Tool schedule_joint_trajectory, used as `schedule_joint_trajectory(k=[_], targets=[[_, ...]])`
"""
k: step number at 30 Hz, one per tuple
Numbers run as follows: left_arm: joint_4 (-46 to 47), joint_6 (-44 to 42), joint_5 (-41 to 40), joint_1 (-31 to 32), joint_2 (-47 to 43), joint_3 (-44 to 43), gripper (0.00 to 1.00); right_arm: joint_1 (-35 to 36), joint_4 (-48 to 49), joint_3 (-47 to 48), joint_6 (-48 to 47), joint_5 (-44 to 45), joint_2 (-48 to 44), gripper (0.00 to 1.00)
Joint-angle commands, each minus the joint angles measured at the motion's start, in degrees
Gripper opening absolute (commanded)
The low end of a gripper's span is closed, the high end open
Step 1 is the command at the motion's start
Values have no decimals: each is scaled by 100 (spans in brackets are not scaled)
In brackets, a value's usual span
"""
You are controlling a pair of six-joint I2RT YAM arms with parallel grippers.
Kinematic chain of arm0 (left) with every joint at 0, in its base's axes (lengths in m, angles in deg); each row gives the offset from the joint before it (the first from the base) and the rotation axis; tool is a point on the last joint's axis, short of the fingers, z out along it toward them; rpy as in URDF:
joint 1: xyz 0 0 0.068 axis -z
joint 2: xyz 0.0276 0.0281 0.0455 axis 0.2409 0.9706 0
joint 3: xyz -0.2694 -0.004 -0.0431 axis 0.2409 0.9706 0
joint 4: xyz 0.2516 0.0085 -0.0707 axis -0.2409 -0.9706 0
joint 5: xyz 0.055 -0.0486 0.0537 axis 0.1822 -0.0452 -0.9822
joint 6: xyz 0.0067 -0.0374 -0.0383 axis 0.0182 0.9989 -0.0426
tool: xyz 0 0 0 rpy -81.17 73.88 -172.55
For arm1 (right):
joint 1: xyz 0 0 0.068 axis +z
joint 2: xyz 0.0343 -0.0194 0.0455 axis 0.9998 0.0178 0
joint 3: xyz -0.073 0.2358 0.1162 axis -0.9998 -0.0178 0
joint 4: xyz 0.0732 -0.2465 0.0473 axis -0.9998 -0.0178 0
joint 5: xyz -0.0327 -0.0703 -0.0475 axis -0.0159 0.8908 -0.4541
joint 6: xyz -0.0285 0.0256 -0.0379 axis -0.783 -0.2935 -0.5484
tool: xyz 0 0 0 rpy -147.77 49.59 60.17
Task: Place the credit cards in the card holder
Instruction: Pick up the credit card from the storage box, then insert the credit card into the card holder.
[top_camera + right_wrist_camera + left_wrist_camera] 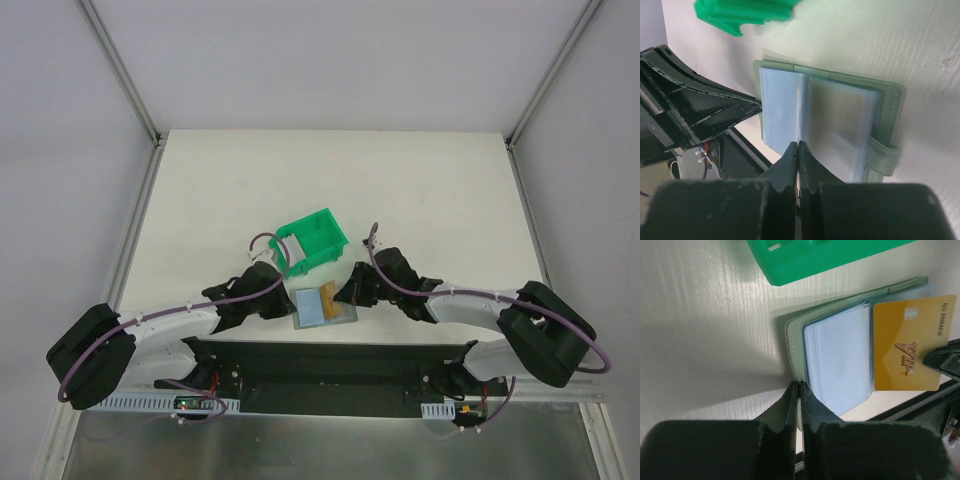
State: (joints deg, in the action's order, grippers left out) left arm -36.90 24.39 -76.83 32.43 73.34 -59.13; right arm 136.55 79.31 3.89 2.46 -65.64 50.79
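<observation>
White table [250, 180], card holder [322, 305] between both closed jaws

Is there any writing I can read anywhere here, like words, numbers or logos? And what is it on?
"VIP": slanted gold letters on the orange card held over the open wallet.
"NO" followed by a row of digits, mostly eights: small print along that card's edge; the last digits are too small to be sure of.
Green bin, wallet and its clear pockets: no writing that can be read.
</observation>
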Motion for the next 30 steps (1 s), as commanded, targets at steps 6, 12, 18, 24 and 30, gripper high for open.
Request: schedule_joint_trajectory(k=[6, 12, 18, 24, 30], targets=[[-1, 124, 135, -58, -66, 78, 0, 42, 1290, -200, 501, -263, 571, 0], [8, 151, 109, -58, -128, 123, 0, 33, 1308, -489, 580, 9, 387, 1], [16, 151, 100, -58, -128, 114, 0, 33, 1316, -534, 606, -148, 483, 0], [25, 151, 100, -58, -92, 96, 0, 59, 1817, -595, 878, -448, 870, 0], [60, 169, 118, -67, -75, 96, 0, 68, 1958, -604, 993, -422, 1002, 1]])
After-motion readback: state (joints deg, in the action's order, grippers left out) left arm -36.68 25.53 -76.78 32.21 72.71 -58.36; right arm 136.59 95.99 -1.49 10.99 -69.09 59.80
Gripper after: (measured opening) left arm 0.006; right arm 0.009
